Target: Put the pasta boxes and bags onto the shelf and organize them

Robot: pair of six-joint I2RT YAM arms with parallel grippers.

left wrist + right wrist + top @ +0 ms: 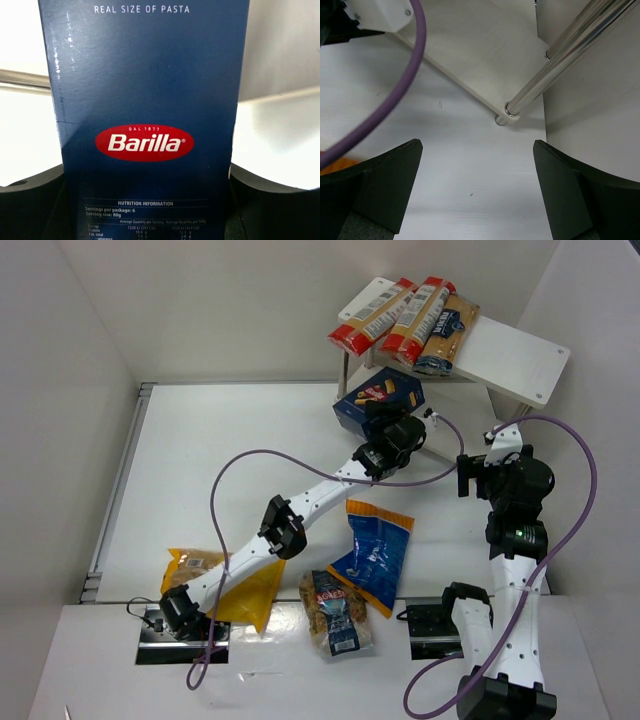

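Over white table [250, 440], gripping the dark blue pasta box [378, 395] tightly with left gripper [380, 420] just beside the white two-tier shelf [515, 355], holding right gripper [477, 150] wide open and empty near a shelf leg [560, 55].

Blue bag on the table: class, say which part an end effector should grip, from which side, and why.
Grip the blue bag at its orange top, coming down from above. It lies flat on the table, so its sides offer little hold. The flat sealed top edge looks thin enough to pinch. The right end effector is open and free.
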